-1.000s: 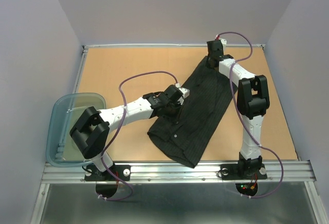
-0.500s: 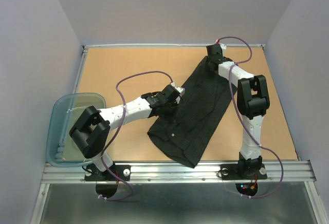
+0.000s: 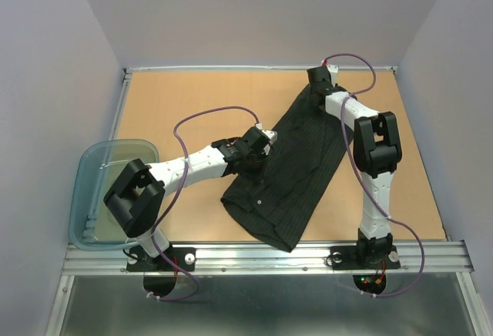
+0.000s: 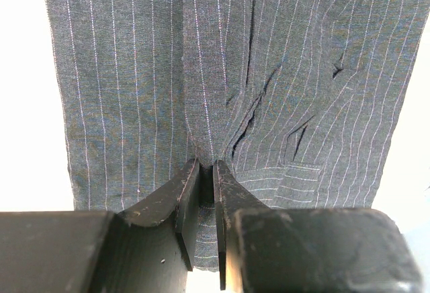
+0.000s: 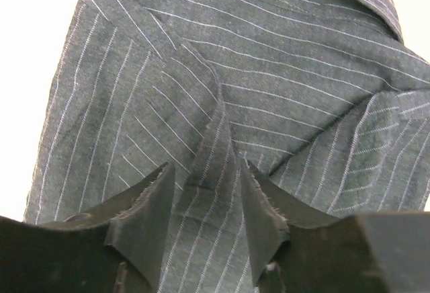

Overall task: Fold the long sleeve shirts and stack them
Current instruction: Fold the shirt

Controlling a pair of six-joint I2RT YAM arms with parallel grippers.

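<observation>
One long sleeve shirt (image 3: 289, 170), black with thin pinstripes, lies folded in a long diagonal band from the far right of the table to the near middle. My left gripper (image 3: 260, 145) is at the shirt's left edge, shut on a pinch of the striped cloth (image 4: 269, 91), which puckers just past my left gripper's (image 4: 206, 166) narrow jaws. My right gripper (image 3: 316, 93) hovers low over the shirt's far end. In the right wrist view my right gripper (image 5: 205, 166) is open, with a raised ridge of cloth (image 5: 215, 138) standing loose between the fingers.
A translucent blue-grey plastic tub (image 3: 92, 168) hangs over the table's left edge near the left arm's base. A raised metal rail (image 3: 262, 68) borders the wooden table along its near edge. Purple cables loop above both arms.
My right gripper has opened and is now closing on the shirt's far end, with a ridge of cloth between its fingers. My left gripper has shifted slightly left, still pinching the shirt.
</observation>
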